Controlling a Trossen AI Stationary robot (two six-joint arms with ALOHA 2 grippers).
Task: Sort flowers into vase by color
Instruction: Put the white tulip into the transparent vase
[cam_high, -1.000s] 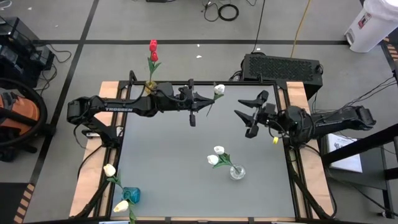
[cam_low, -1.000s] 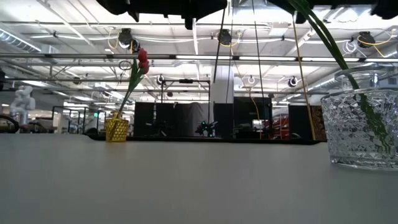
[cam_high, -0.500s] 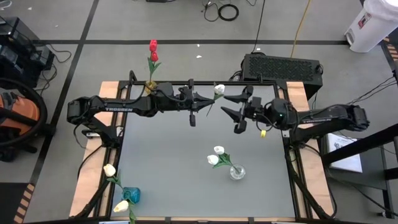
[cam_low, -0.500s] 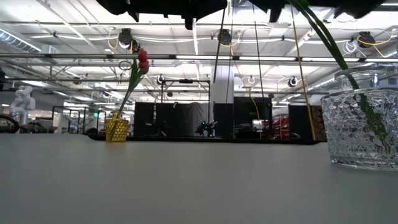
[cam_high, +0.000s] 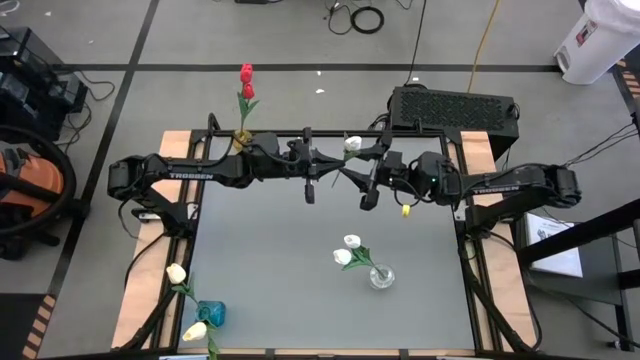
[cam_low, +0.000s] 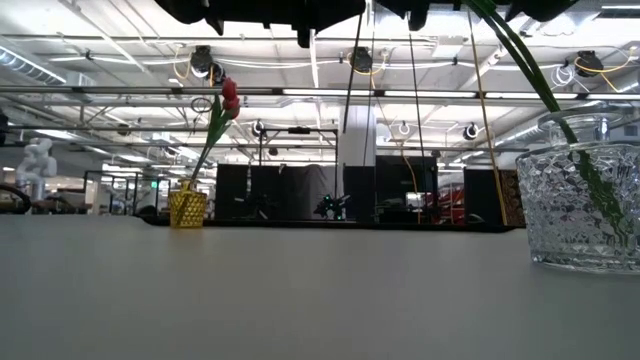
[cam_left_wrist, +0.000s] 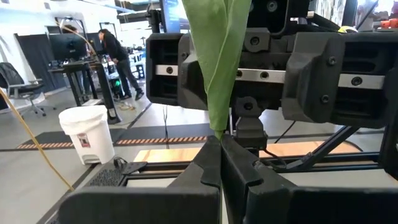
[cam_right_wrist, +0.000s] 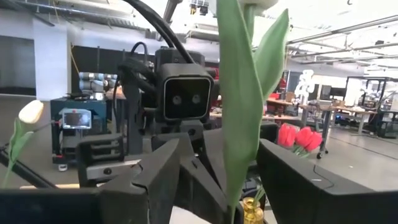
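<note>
Your right gripper (cam_high: 366, 172) has swung left across the far edge. Its open fingers now flank the white tulip (cam_high: 351, 144).

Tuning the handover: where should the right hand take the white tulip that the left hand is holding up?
On the leafy green stem near the left hand, below the white tulip's head. The stem is thin and held clamped; the open right hand already faces it with a finger on each side, so come in level from the right and close.

Red tulips (cam_high: 246, 74) in gold vase (cam_low: 186, 207); white tulip (cam_high: 352, 143), green leaf (cam_left_wrist: 214, 56).
</note>
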